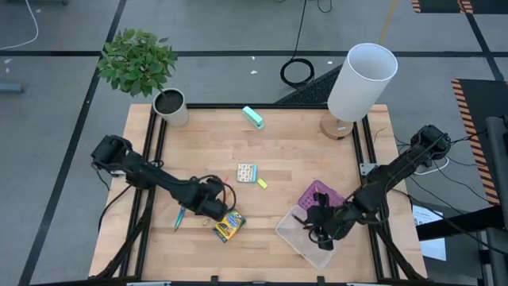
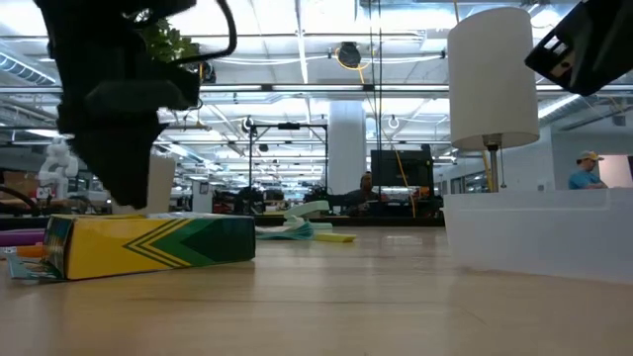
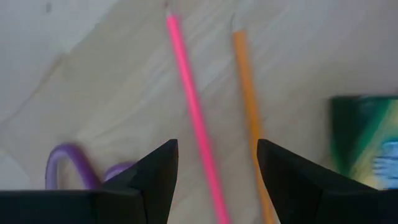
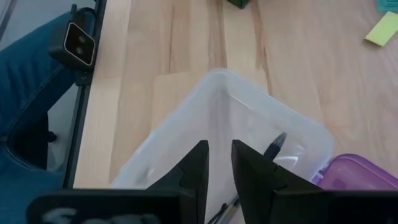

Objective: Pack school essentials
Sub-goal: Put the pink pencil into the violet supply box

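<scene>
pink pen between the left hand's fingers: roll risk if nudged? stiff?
The thin, round-looking pink pen would probably roll sideways if a finger nudged it. It looks straight and rigid, so likely stiff. Lying flat on the bare wooden table, it offers the open left hand little height to grip.

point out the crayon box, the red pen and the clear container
crayon box [image 2: 148,244], low view, middle of its long yellow-green side
red pen [image 3: 194,112], left wrist view, mid-shaft
clear container [image 4: 186,118], right wrist view, its near rim
</scene>
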`<act>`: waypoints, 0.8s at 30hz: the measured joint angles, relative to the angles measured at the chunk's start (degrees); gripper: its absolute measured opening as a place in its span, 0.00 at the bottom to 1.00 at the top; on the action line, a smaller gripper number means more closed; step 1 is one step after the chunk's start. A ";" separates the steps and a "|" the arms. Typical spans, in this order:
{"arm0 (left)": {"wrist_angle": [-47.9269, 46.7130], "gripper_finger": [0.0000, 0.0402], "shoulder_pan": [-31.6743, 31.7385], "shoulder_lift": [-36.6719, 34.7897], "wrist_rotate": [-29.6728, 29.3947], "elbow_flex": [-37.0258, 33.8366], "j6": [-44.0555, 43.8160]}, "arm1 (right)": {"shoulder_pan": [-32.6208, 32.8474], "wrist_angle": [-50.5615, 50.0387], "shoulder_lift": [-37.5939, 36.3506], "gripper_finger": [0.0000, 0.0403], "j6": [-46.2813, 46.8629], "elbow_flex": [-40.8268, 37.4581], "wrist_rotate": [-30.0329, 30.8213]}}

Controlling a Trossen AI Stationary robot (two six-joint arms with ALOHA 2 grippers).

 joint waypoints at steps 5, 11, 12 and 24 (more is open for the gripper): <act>-0.45 0.56 -0.02 0.64 0.63 -0.03 -0.78 | -0.31 0.60 0.02 0.16 -1.56 0.00 -0.02; -0.10 0.55 -1.81 0.53 -0.05 -0.01 -3.42 | -2.89 6.27 0.02 0.16 -11.93 0.00 -0.07; -0.11 0.55 -2.34 0.51 -0.30 -0.01 -3.82 | -3.45 7.28 0.02 0.16 -13.23 0.00 -0.06; -0.26 0.55 -4.87 4.14 -2.40 -0.01 -6.38 | -8.72 13.18 0.02 0.16 -19.88 0.00 -0.04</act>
